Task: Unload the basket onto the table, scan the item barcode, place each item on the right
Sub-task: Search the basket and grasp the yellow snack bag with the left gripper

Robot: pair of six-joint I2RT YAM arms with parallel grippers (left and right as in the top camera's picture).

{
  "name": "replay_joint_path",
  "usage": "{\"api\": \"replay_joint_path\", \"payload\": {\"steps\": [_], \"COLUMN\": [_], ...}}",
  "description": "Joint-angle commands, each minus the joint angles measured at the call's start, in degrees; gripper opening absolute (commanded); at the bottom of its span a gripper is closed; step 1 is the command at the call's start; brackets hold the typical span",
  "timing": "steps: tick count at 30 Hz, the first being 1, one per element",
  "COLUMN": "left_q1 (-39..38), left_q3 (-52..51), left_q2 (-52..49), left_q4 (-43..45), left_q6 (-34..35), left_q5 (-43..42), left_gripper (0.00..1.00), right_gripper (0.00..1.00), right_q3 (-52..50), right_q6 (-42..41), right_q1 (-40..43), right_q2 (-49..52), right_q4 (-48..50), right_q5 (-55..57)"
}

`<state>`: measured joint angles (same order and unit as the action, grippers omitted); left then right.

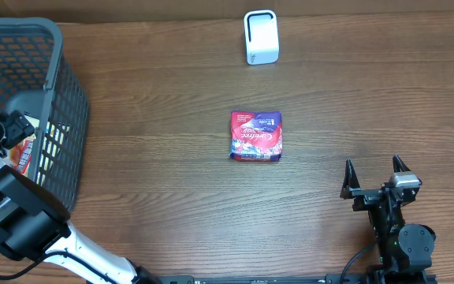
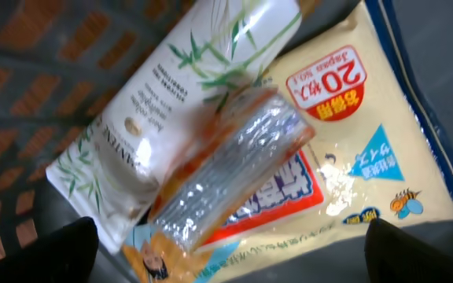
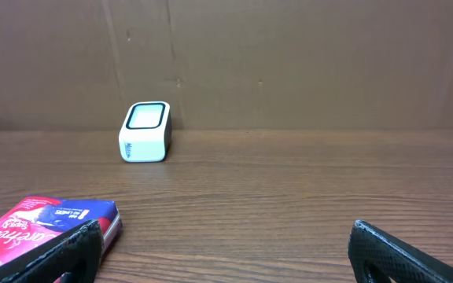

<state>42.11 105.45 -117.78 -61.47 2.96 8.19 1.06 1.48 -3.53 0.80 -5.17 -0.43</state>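
A red and purple Carefree pack [image 1: 254, 136] lies flat in the middle of the table, and shows low on the left in the right wrist view [image 3: 46, 224]. The white barcode scanner [image 1: 261, 37] stands at the far edge, behind the pack [image 3: 145, 131]. My right gripper [image 1: 374, 170] rests open near the front right, well right of the pack, with nothing between its fingers [image 3: 69, 251]. My left gripper [image 2: 230, 255] hangs open inside the grey basket [image 1: 69, 118], above a white leaf-print pouch [image 2: 156, 134], an orange and clear packet [image 2: 234, 165] and a cream bag [image 2: 368, 149].
The basket takes up the table's left end, and my left arm [image 1: 14, 213] reaches into it from the front. A brown cardboard wall [image 3: 289, 55] backs the table behind the scanner. Bare wood lies between the pack and my right gripper.
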Motion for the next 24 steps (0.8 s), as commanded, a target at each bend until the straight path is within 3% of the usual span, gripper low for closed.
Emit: {"api": "replay_joint_path", "payload": {"steps": [1,7,18,24], "left_q1": [-0.2,-0.2,-0.1,-0.1], "left_q3": [-1.3,-2.9,-7.1,-7.8], "left_q2": [0.0,-0.1,-0.2,-0.2], "left_q4": [1.5,3.0,5.9,6.3], "left_q6": [-2.4,-4.9,-6.9,-6.8], "left_q5": [0.0,-2.3,-2.1,-2.1], "left_gripper": [1.00,0.90,0.82,0.53], "right_gripper": [1.00,1.00,1.00,1.00], "right_q3": [-0.6,-0.6,-0.6,-0.6], "right_q6": [0.1,0.1,0.1,0.1], "right_q1": [-0.5,-0.5,-0.5,-0.5], "right_q2": [-0.6,-0.6,-0.6,-0.6], "right_q4": [0.4,0.4,0.4,0.4], "right_q5": [0.4,0.4,0.4,0.4]}}
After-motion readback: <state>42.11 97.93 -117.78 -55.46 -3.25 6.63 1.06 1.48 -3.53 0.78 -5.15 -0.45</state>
